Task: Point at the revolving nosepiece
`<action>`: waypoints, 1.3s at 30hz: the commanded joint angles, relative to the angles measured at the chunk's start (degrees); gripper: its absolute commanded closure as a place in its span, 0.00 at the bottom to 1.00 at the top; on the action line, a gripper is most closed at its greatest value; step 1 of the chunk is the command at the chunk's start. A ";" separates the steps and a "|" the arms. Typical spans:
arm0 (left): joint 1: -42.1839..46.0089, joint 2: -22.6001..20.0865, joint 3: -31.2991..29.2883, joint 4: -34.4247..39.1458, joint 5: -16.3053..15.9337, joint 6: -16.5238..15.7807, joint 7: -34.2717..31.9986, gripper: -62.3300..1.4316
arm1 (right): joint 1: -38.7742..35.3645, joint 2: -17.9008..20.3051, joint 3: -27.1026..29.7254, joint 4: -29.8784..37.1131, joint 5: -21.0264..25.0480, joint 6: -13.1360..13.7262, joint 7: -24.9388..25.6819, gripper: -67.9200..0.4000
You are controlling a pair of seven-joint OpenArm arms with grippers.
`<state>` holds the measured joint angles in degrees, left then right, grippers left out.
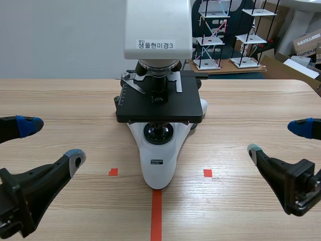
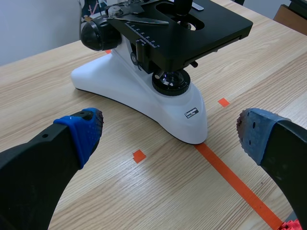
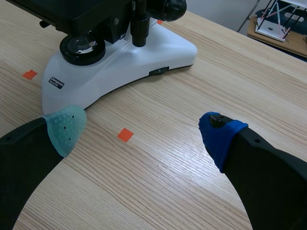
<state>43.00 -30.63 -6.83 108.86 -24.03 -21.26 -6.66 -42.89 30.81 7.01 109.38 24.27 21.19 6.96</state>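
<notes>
- The left jaws stand wide open with nothing between them; in the scene view their blue pad (image 1: 27, 125) and grey pad (image 1: 75, 159) hover low over the bench (image 1: 60, 100), well apart from each other.
- The right jaws are equally wide open and grip nothing, with a blue pad (image 1: 302, 128) on the outer side and a grey-green pad (image 1: 254, 151) on the inner.
- Neither pair touches anything. Small orange-red squares and a centre line of tape lie on the wood between them.
- The microscope (image 1: 158, 160) stands between the two arms, at 12 o'clock from the robot, with the nose of its white base on the tape line.
- From the left jaws the base (image 2: 144, 91) lies ahead at about 12 o'clock. Its round light lens (image 2: 171, 82) sits under the black stage (image 2: 211, 28), and a black focus knob (image 2: 96, 34) is at about 11 o'clock.
- From the right jaws the base (image 3: 144, 52) lies ahead at about 11 o'clock, with the light lens (image 3: 81, 48) beneath the stage.
- The revolving nosepiece (image 1: 158, 67) sits high on the microscope, just under the white head (image 1: 158, 25) that carries a printed label. It is directly above the stage (image 1: 160, 108), with an objective (image 1: 159, 86) pointing down from it. It is well apart from both pairs of jaws: about 1 o'clock from the left, 11 o'clock from the right.
- Beyond the bench, at about 1 o'clock, stand small rod-and-shelf models (image 1: 225, 35) and a cardboard box (image 1: 306, 42).
</notes>
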 commanded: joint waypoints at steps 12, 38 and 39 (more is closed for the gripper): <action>0.00 0.13 -0.04 0.70 -0.33 -0.11 -0.74 0.05 | 0.04 0.11 0.11 1.03 0.39 -0.22 0.92 0.25; 0.00 0.13 -0.04 0.70 -0.35 -0.11 14.71 0.05 | 28.96 4.98 -2.82 -5.64 -2.78 4.31 -4.68 0.99; 0.00 0.13 -0.04 0.70 -0.35 -0.11 14.71 0.05 | 30.64 5.22 -3.63 -7.02 -2.75 5.25 -4.70 0.99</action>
<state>43.03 -30.63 -6.83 108.86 -24.05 -21.26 8.82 -13.19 35.31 3.95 102.96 21.02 26.22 1.72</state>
